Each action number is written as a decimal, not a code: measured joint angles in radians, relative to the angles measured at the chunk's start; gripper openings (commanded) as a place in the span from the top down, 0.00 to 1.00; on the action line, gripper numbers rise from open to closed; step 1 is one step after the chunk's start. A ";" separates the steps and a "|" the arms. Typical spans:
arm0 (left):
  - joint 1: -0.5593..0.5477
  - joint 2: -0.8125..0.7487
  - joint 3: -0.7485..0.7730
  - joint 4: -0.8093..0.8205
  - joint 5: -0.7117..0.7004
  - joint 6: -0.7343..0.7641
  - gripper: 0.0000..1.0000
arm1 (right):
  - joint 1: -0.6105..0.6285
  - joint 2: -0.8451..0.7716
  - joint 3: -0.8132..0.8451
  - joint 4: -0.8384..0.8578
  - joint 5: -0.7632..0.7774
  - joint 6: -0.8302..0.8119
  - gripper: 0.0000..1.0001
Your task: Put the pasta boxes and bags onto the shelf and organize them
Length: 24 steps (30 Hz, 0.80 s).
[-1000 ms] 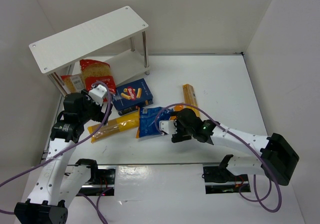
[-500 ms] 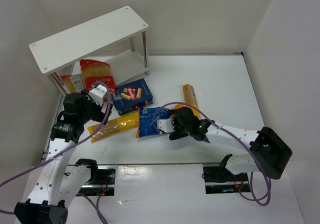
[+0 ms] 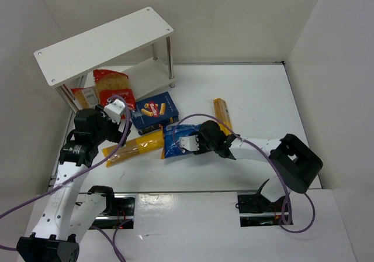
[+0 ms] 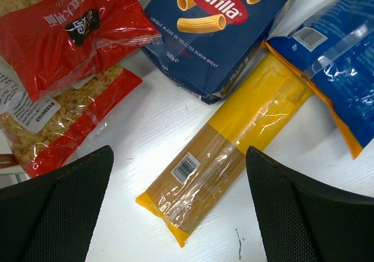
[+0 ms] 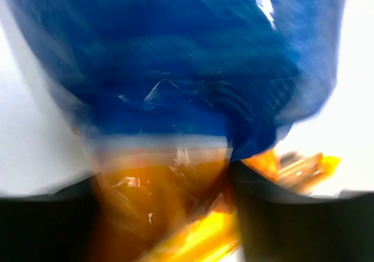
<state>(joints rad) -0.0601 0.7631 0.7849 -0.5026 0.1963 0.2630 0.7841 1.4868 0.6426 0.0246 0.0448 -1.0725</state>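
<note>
Top external view: crinkly blue plastic bag with orange end [image 3: 173,147] lay mid-desk [image 3: 257,92], long axis roughly left–right. Right end effector [image 3: 188,143] sat over its right part. Wrist view was blurred, so closure could not be told. Left end effector [image 4: 179,151] gaped open above long yellow spaghetti bag [image 4: 222,151]. White two-tier shelf [image 3: 105,45] stood far-left of the blue bag, nearer the left arm.

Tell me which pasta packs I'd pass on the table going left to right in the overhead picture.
red-and-clear bag → dark-blue box → blue bag → narrow yellow pack. The long yellow bag stretches below the first two, so it is left out.
</note>
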 measured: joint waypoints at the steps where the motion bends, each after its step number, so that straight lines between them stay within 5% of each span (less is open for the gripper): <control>1: 0.000 0.000 0.000 0.000 0.000 0.000 0.01 | -0.002 0.018 0.015 -0.002 -0.004 0.009 0.87; 2: 0.000 0.000 0.000 0.000 0.000 0.000 0.01 | -0.005 0.038 0.040 -0.003 0.001 0.016 1.00; 8: 0.000 0.000 0.000 0.000 0.005 0.001 0.01 | -0.069 0.076 0.262 -0.216 -0.127 0.111 1.00; 15: 0.000 -0.021 0.000 -0.001 0.032 0.000 0.01 | -0.131 -0.089 0.456 -0.481 -0.386 0.219 1.00; 24: -0.039 0.009 0.008 -0.007 0.136 -0.001 0.01 | -0.165 -0.187 0.579 -0.509 -0.620 0.345 1.00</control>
<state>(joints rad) -0.0994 0.7723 0.7929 -0.5098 0.3321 0.2623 0.6189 1.2995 1.2217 -0.4847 -0.5747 -0.7277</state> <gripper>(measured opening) 0.993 0.009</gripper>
